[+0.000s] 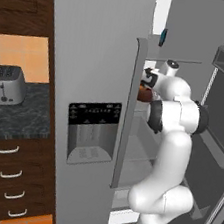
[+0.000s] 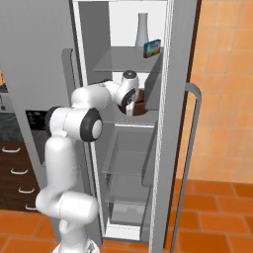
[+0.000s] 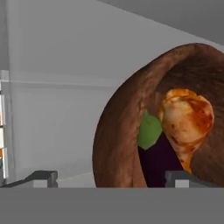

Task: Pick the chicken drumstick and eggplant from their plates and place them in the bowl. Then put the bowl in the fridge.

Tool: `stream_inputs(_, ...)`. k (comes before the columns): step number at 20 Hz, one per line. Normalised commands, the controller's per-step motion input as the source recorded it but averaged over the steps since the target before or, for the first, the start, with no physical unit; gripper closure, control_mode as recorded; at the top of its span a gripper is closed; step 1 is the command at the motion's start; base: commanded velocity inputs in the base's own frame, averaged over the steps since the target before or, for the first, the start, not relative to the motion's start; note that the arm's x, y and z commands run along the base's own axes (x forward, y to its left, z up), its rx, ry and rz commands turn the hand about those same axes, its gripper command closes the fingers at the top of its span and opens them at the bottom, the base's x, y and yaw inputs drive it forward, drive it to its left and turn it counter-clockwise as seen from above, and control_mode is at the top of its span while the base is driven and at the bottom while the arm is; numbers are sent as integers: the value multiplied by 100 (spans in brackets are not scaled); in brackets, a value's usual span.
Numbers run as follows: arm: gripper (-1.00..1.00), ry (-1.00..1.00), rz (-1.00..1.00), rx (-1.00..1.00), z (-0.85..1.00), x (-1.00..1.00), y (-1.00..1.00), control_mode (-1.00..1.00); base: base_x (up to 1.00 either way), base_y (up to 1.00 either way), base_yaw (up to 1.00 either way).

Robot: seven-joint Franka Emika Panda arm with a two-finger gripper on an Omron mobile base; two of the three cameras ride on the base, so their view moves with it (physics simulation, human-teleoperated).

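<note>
Hand view: the bowl (image 3: 127, 131), dark reddish-brown w/ a wood-like inside, fills the right half, seen side-on because the camera rolls w/ the hand. Inside it sit the chicken drumstick (image 3: 186, 122), orange-brown, and under it the eggplant (image 3: 159, 162), near black w/ a green cap. One dark finger tip (image 3: 43, 177) stands outside the bowl wall at lower left, the other at lower right inside the rim, so the jaws look open around the rim, not gripping it. Pale fridge wall lies behind.

Right base view: the white arm reaches from lower left into the open fridge (image 2: 123, 148), the gripper (image 2: 129, 109) pointing down at the bowl on a middle shelf (image 2: 141, 117). That reach suits the last step: both foods are in the bowl and it is at or on the shelf. Whether it rests fully on the shelf can't be told. A white bottle (image 2: 142, 30) and a small coloured carton (image 2: 152, 48) stand on the shelf above.

Left base view: the closed door w/ its black dispenser panel (image 1: 92, 131) and the arm hide most of the bowl; just a brown sliver shows by the wrist. A toaster (image 1: 4, 86) sits on the counter at far left, cut off by the frame edge. The finger tips are too small to read in either base view
</note>
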Motion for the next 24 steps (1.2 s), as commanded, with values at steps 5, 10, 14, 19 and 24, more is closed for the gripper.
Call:
stream_inputs(5,-100,-5,1,-4,3,-100,23,-100,0,0,0)
stream_inputs(10,-100,0,0,-4,14,-100,32,-100,0,0,0)
stream_inputs(14,-100,0,-2,0,37,-100,27,-100,0,0,0)
stream_inputs(19,-100,0,-11,0,25,-100,2,-100,0,0,0)
stream_inputs(24,-100,0,-16,3,-2,-100,3,-100,0,0,0)
